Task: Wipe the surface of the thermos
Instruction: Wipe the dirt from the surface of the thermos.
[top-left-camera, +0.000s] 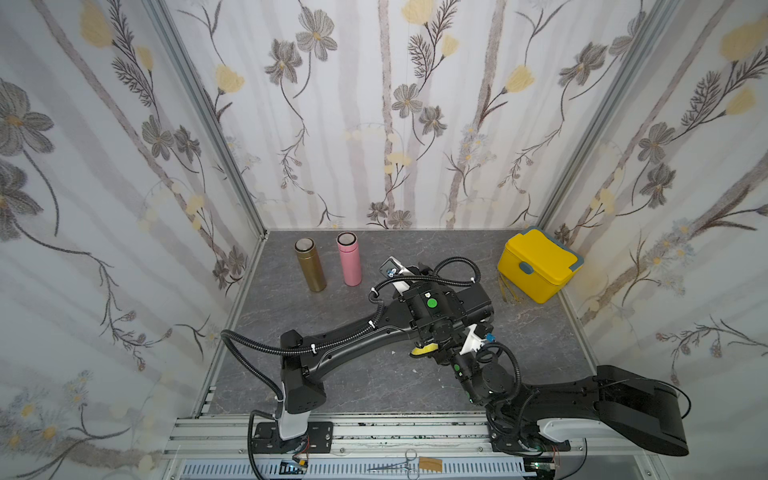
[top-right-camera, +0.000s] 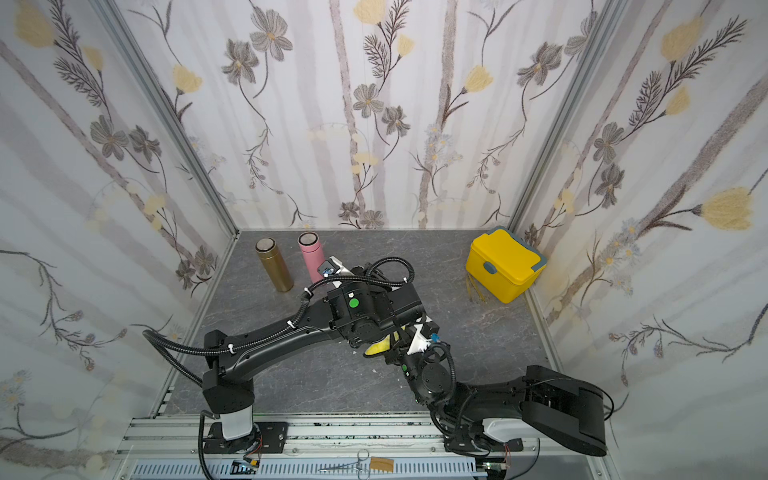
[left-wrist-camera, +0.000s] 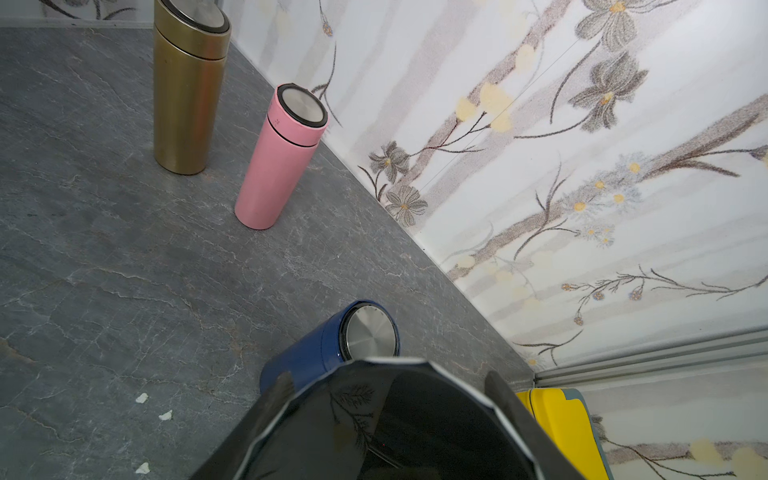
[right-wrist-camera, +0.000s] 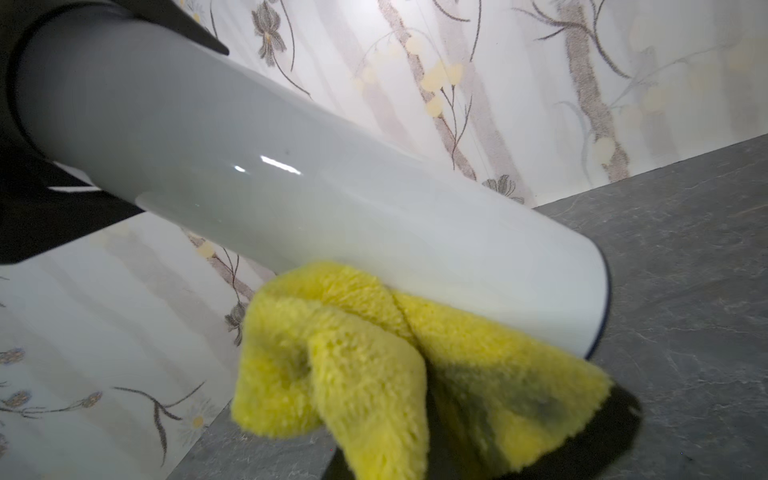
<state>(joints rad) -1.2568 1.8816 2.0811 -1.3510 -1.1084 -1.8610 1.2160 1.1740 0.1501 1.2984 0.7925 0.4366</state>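
The thermos (right-wrist-camera: 332, 199), glossy white with a dark rim at its base, hangs tilted above the grey table in the right wrist view. Its black top end (left-wrist-camera: 415, 415) fills the space between the fingers of my left gripper (left-wrist-camera: 390, 384), which is shut on it. A fluffy yellow cloth (right-wrist-camera: 374, 353) presses against the thermos's underside near the base, and my right gripper (right-wrist-camera: 457, 436) is shut on it, mostly hidden by the cloth. In both top views the crossed arms hide the thermos, and only a bit of the cloth (top-left-camera: 424, 350) (top-right-camera: 380, 345) shows.
A gold thermos (top-left-camera: 310, 266) and a pink one (top-left-camera: 349, 259) stand at the back left. A blue one (left-wrist-camera: 316, 353) stands just below my left gripper. A yellow lidded box (top-left-camera: 538, 266) fills the back right corner. Small white scraps (left-wrist-camera: 142, 398) lie on the table.
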